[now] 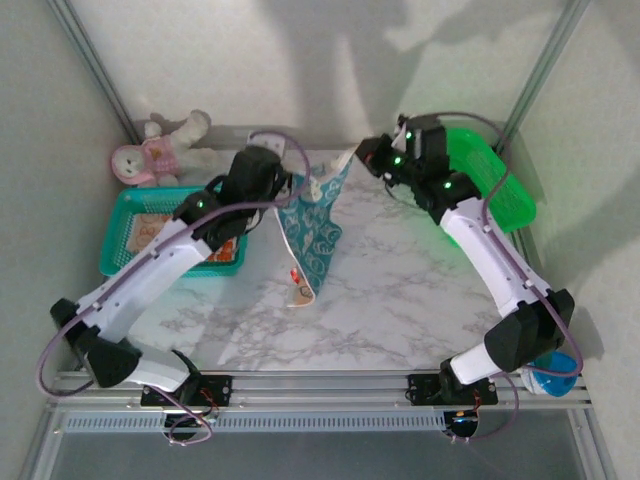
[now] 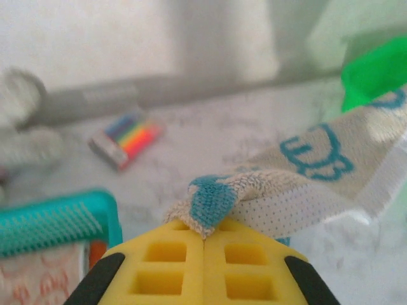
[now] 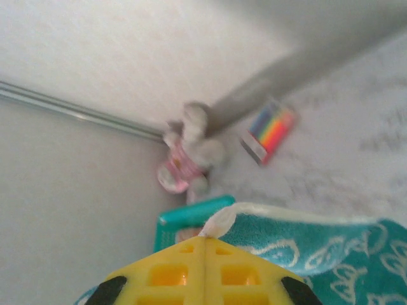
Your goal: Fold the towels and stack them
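Two hands share one towel. The left hand (image 2: 203,236) is clenched on a corner of the white-and-teal towel (image 1: 318,225), and the right hand (image 3: 205,243) is pinched tight on the other upper corner. The top edge spans the gap between them above the far middle of the worktop (image 1: 400,290), sagging a little. The rest hangs in a narrowing point toward the near side. Its tip is down at the marble; contact cannot be told.

- Teal basket (image 1: 118,252): left edge, just beside the left forearm, with orange-printed cloths (image 1: 150,228) inside.
- Green basket (image 1: 500,185): far right corner, behind the right hand.
- Plush toy (image 1: 150,158): far left corner, against the wall.
- Crayon pack (image 2: 127,136): flat on the marble near the far edge.

Bare marble spreads across the near half and to the right of the towel.
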You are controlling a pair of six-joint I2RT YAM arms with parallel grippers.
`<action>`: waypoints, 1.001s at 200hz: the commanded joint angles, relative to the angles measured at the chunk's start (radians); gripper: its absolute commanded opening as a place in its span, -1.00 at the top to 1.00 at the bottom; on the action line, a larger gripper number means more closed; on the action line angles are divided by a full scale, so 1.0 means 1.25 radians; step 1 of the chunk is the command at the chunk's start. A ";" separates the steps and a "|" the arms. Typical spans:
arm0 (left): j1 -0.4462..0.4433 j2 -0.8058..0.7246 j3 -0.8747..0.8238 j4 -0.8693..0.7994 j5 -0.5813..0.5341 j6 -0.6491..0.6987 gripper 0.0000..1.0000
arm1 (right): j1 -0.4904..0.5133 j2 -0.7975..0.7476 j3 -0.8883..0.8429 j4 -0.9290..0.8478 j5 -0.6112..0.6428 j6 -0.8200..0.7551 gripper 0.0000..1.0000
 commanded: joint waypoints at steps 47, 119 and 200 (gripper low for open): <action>-0.010 0.183 0.395 -0.060 -0.049 0.148 1.00 | -0.024 -0.001 0.260 -0.096 0.040 -0.107 1.00; -0.060 0.088 0.340 -0.043 0.018 0.100 1.00 | -0.024 -0.158 0.153 -0.087 0.065 -0.134 1.00; -0.245 -0.044 0.251 -0.061 -0.054 0.060 1.00 | -0.020 -0.372 0.052 -0.153 0.075 -0.116 1.00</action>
